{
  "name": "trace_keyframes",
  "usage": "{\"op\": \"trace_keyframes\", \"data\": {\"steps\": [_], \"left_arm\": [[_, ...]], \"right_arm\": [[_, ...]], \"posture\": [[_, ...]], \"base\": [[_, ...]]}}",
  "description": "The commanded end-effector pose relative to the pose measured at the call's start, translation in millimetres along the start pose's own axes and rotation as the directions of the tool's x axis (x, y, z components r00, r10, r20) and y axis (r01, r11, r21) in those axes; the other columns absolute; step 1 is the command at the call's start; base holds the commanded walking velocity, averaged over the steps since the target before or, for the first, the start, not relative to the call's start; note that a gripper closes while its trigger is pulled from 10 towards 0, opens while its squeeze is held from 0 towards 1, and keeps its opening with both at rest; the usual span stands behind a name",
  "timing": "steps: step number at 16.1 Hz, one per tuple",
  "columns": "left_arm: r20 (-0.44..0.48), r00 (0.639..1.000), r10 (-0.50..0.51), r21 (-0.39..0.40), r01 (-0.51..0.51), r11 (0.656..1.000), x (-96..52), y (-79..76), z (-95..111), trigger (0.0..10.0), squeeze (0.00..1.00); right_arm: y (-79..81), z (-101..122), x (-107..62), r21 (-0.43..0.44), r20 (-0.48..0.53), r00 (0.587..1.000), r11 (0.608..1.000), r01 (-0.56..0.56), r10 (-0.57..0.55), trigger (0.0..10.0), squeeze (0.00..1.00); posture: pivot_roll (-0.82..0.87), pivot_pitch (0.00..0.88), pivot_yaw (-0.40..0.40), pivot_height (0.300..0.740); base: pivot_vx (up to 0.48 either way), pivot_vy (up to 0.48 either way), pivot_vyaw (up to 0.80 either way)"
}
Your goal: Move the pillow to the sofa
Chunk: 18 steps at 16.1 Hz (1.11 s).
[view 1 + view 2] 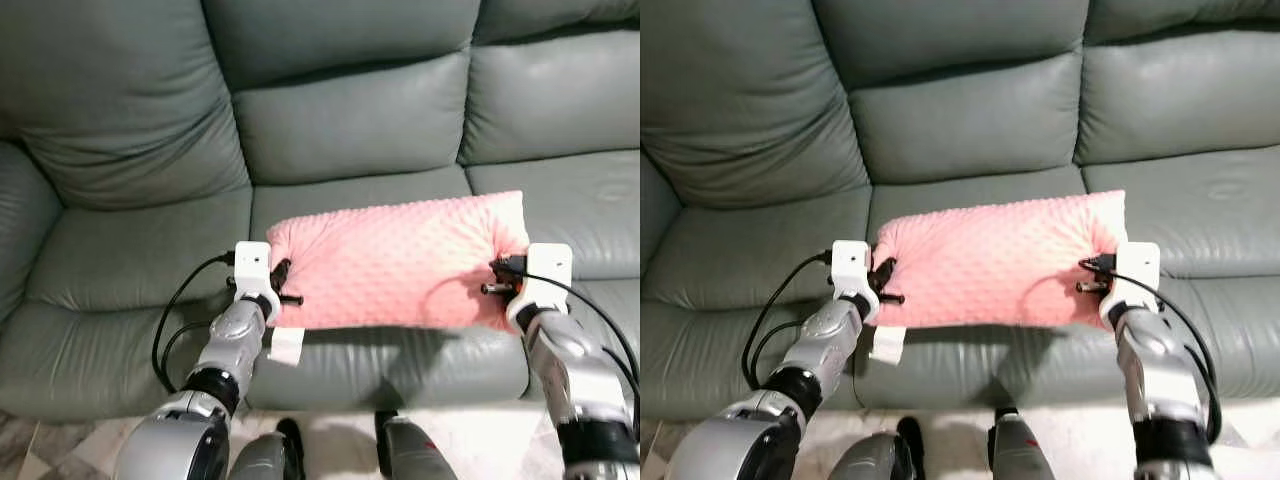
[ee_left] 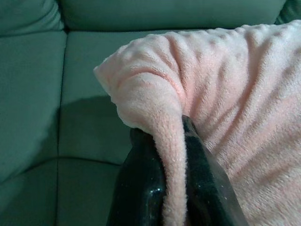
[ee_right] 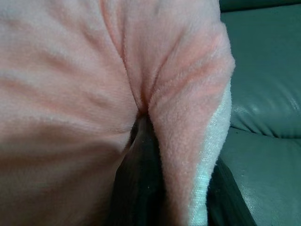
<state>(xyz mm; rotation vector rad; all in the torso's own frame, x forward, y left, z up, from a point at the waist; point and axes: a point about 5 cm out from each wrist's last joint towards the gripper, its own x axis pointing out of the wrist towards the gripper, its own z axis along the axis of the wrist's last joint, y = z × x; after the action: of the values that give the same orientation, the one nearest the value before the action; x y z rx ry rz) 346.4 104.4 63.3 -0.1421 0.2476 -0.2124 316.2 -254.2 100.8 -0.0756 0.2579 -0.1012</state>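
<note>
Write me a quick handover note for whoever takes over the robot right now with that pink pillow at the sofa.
Left gripper: shut on the left end of the pink dimpled fleece pillow.
Right gripper: shut on the pillow's right end.
Pillow: held level between both arms, over the front of the middle seat of the grey-green leather sofa; whether it rests on the cushion, I cannot tell.
Done: pillow brought to the sofa.
Left: lower it if needed, open both grippers, pull the arms back.

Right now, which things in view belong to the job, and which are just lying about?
Belong to the job:
pink dotted plush pillow
grey-green leather sofa
left tool, shut on pillow
right tool, shut on pillow

Just lying about:
pale marbled floor
</note>
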Motion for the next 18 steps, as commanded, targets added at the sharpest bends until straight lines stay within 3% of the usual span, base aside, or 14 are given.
{"op": "trace_keyframes", "data": {"steps": [1,4,5,6,12,18], "left_arm": [[-0.032,0.995,0.1,-0.028,-0.1,0.995,-5.7,16.9,-10.3,10.0,0.0],[-0.028,0.992,0.125,-0.044,-0.127,0.991,-4.6,13.0,-10.7,10.0,0.0],[-0.03,0.992,0.127,-0.053,-0.128,0.99,-5.1,11.6,-12.6,10.0,0.58],[-0.034,0.993,0.114,-0.079,-0.116,0.99,-5.7,8.8,-15.3,10.0,1.0],[-0.027,0.996,0.086,-0.09,-0.088,0.992,-12.3,-1.9,-29.6,10.0,1.0],[-0.061,0.996,0.065,-0.066,-0.069,0.995,-16.7,-9.0,-41.6,10.0,1.0]], "right_arm": [[-13.0,-7.9,2.1,-0.022,-0.029,0.999,0.999,0.035,-0.036,10.0,0.0],[-3.3,-9.1,12.0,-0.035,-0.028,1.0,0.999,-0.011,0.01,10.0,0.0],[-1.6,-9.5,13.5,-0.039,-0.023,1.0,0.999,-0.014,0.013,10.0,0.84],[0.7,-9.5,14.7,-0.043,-0.017,1.0,0.999,-0.016,0.015,10.0,1.0],[18.5,-9.4,16.5,-0.062,0.036,0.997,0.996,-0.063,0.065,10.0,1.0],[17.3,-18.3,12.1,-0.069,0.025,0.998,0.996,-0.059,0.061,10.0,1.0]], "posture": [[-0.22,0.383,0.143,0.74],[-0.22,0.391,0.134,0.74],[-0.22,0.393,0.131,0.74],[-0.22,0.396,0.132,0.74],[-0.22,0.407,0.129,0.74],[-0.22,0.413,0.126,0.74]], "base": [[0.0,0.0,0.0],[0.0,0.0,0.0],[0.0,0.0,0.0],[0.0,0.0,0.0],[0.0,0.0,0.0],[0.0,0.0,0.0]]}}
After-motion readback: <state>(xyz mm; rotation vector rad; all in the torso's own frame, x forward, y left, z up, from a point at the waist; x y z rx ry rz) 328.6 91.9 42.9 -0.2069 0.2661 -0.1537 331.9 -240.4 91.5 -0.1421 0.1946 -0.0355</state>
